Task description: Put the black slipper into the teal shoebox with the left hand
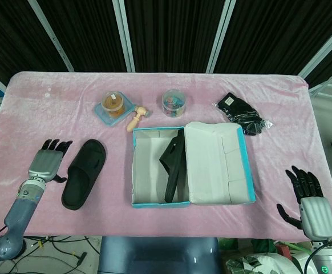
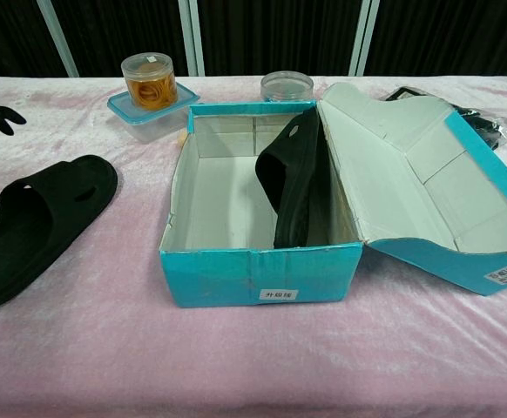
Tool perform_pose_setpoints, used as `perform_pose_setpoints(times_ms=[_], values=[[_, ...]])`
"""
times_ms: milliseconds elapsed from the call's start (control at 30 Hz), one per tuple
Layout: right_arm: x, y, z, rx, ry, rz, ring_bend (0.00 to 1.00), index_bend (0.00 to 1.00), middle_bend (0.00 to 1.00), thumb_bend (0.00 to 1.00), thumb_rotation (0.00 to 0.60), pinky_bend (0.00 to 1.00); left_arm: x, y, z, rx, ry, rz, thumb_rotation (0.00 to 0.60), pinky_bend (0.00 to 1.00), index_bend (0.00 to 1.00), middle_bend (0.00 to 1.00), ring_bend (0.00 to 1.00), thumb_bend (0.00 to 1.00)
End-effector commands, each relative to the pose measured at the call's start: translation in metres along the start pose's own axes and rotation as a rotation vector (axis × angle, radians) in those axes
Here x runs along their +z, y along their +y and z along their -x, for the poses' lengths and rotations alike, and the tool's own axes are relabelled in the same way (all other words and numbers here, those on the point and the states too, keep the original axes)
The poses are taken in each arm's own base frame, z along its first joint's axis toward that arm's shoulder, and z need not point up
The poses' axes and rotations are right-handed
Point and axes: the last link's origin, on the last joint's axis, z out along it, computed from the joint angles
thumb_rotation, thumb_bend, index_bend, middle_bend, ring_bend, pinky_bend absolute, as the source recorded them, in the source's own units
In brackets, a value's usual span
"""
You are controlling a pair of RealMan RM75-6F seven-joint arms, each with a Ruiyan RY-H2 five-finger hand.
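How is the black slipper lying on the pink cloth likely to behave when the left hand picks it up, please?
The black slipper looks like moulded foam, so it is probably light and may bend a little rather than flop. Lying flat on its sole, it should not roll. On the plush pink cloth it may drag rather than slide if the left hand nudges it.

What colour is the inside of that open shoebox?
White inside the shoebox, teal outside; the chest view shows it best.

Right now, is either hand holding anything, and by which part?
Nothing is held. The left hand lies open beside the black slipper; the right hand is open too.
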Motion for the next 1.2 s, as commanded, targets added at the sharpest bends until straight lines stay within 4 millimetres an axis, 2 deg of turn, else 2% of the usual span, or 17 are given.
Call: perform_pose_setpoints(times_ms=[33,500,867,1200], values=[[0.0,-0.001,0.0,0.0,0.0,0.0,0.0,0.0,0.02,0.23,0.6,0.01,0.005,0.005,-0.002,0.002,-0.016,0.013,0.6,0.0,0.0,0.14,0.04,0.0],[-0.002,0.003,-0.004,-0.008,0.009,0.016,0.0,0.0,0.02,0.23,0.6,0.01,0.028,0.018,-0.001,0.006,-0.092,0.026,0.6,0.0,0.0,0.14,0.04,0.0],[-0.004,0.006,-0.005,-0.019,0.008,0.044,0.0,0.0,0.02,0.23,0.6,0.01,0.056,0.038,-0.003,-0.023,-0.128,0.075,0.6,0.0,0.0,0.14,0.04,0.0],[-0.006,0.007,-0.007,-0.019,0.014,0.058,0.0,0.0,0.02,0.23,0.6,0.01,0.068,0.065,-0.001,-0.09,-0.201,0.161,0.6,0.0,0.0,0.18,0.06,0.0]])
